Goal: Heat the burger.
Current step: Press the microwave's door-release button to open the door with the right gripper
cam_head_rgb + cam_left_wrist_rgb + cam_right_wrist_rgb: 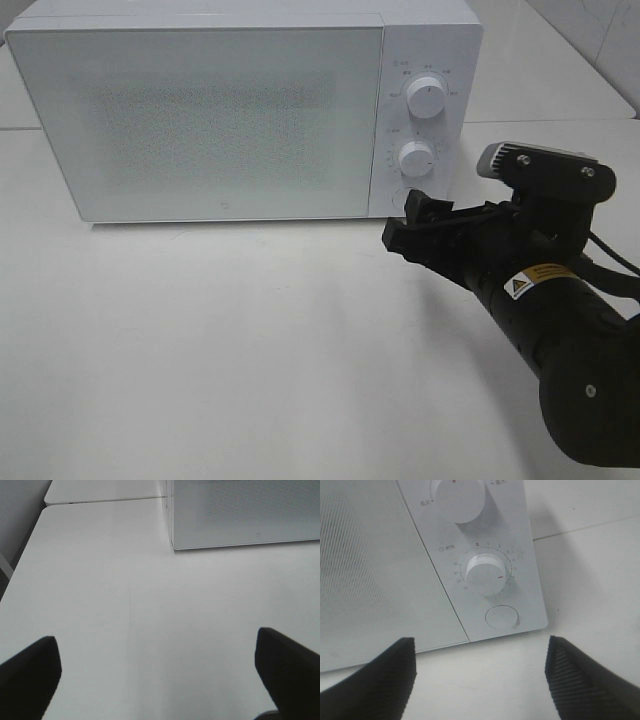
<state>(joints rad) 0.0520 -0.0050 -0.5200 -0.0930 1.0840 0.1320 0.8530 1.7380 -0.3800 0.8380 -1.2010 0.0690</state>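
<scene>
Microwave door (210, 120) shut, inside hidden; right tool (480, 647) spread near lower dial (485, 574); left tool (156, 637) spread.

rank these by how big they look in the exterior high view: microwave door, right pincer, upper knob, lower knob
1. microwave door
2. right pincer, though it sits nearer the camera, which inflates it
3. upper knob and lower knob: they look about alike, so not ranked

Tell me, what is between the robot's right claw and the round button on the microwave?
Nothing but bare white table. In the right wrist view the open right gripper faces the round button on the microwave, with only that table across the gap.
</scene>
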